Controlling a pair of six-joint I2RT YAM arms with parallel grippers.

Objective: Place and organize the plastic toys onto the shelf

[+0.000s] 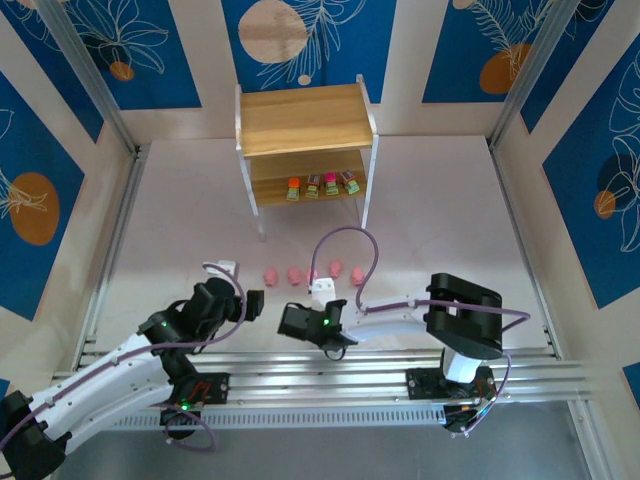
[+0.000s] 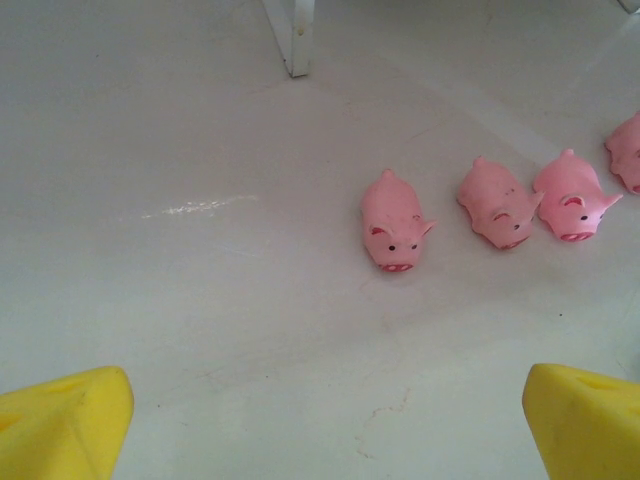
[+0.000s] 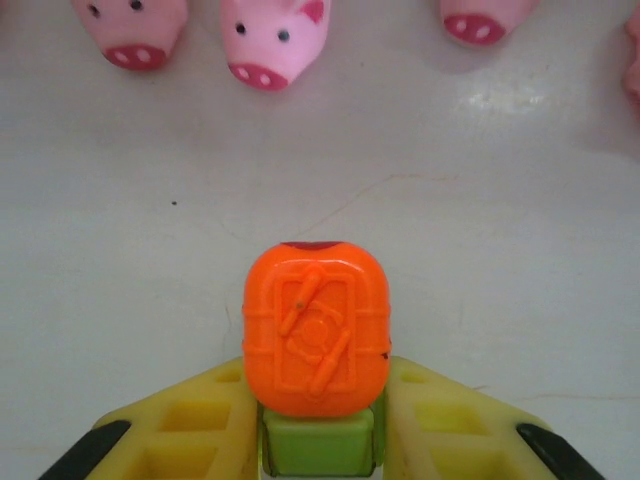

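Hiding: the shelf (image 1: 305, 120) top board covers the rear of the lower board; four blocks (image 1: 322, 186) line its front edge, too small to read in detail.
Cut off: the left wrist view crops the rightmost of four pigs (image 2: 495, 203) and the top of one white shelf leg (image 2: 298, 40); the right wrist view crops pigs at its top edge.
Left pincer (image 2: 325, 392): yellow fingers wide apart, nothing between, facing the pigs.
Pig row: five on the table (image 1: 450, 220), between shelf and arms.
Right pincer (image 1: 285, 322): clamped on the green base (image 3: 318, 445) of an orange-topped block (image 3: 316, 330) near the pigs; lifted or resting, cannot tell.
Surface: pale, matte, faint scratches and hairline cracks.
Room: blue wall panels (image 1: 150, 50) with leaf and orange-disc prints; metal rails (image 1: 380, 365) by the arm bases.
Materials: pigs rounded, glossy pink; block top a rounded square, embossed; shelf light wood on thin white legs.
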